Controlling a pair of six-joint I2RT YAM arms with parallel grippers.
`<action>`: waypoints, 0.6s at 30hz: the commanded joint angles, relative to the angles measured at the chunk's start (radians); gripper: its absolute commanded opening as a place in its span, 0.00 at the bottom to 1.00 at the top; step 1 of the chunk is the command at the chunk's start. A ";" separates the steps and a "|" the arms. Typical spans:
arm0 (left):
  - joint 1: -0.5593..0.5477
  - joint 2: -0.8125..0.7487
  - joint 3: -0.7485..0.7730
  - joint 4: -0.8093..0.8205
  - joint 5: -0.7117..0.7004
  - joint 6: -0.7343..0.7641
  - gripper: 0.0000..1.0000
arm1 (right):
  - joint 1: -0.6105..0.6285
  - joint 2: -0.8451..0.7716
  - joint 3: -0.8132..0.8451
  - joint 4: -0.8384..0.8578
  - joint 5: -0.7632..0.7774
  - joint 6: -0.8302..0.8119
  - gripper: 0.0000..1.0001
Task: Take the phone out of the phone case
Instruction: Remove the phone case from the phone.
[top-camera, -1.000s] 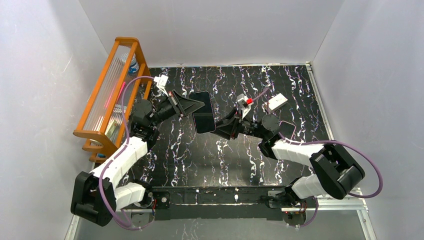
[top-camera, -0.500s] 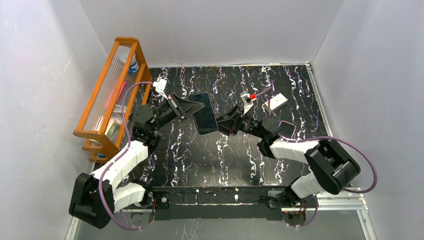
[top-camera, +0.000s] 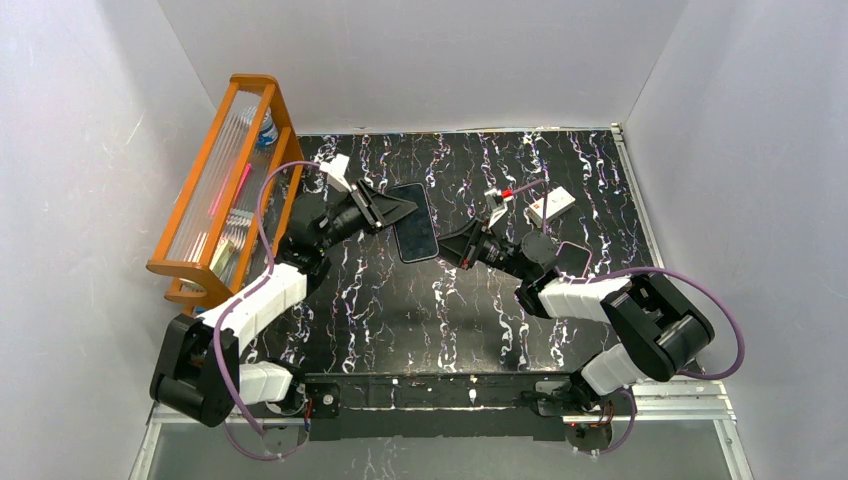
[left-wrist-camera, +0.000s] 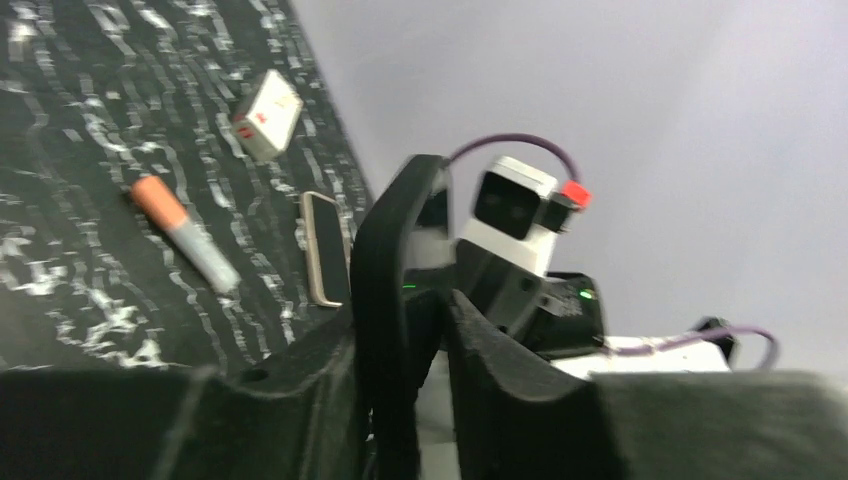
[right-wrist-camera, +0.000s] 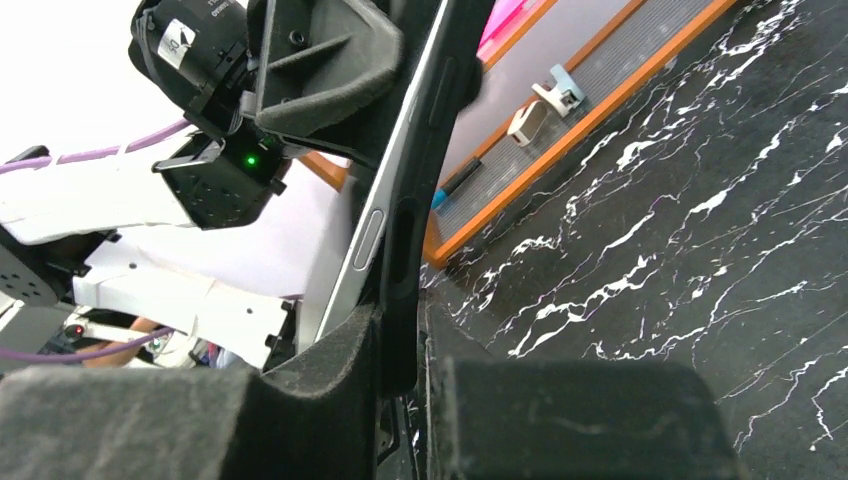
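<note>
The phone (top-camera: 415, 222) in its black phone case hangs in the air mid-table between both grippers. In the right wrist view the phone's silver edge (right-wrist-camera: 368, 238) lies against the black phone case (right-wrist-camera: 412, 190). My right gripper (right-wrist-camera: 405, 335) is shut on the case's lower edge. My left gripper (top-camera: 398, 208) reaches the phone from the left. In the left wrist view the case's dark edge (left-wrist-camera: 385, 260) stands between that gripper's (left-wrist-camera: 405, 315) fingers, pressed to the left finger (left-wrist-camera: 300, 370). A narrow gap separates it from the right finger. My right gripper (top-camera: 462, 247) comes from the right.
An orange rack (top-camera: 225, 180) stands along the left wall. On the mat behind the right arm lie a white box (left-wrist-camera: 268, 112), an orange-capped marker (left-wrist-camera: 185, 235) and a gold-rimmed phone (left-wrist-camera: 322, 245). White walls close in the table.
The phone stayed in the air between both grippers. The right jaws closed onto the case's edge. The left jaws loosened slightly.
</note>
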 joint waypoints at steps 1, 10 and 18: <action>-0.021 0.030 0.114 -0.342 -0.092 0.230 0.35 | -0.006 -0.025 0.015 0.125 0.089 0.032 0.04; -0.023 0.018 0.294 -0.738 -0.336 0.516 0.63 | -0.014 -0.050 -0.014 0.007 0.150 0.049 0.01; -0.235 0.005 0.418 -0.993 -0.607 0.873 0.71 | -0.013 -0.064 0.025 -0.206 0.198 0.058 0.01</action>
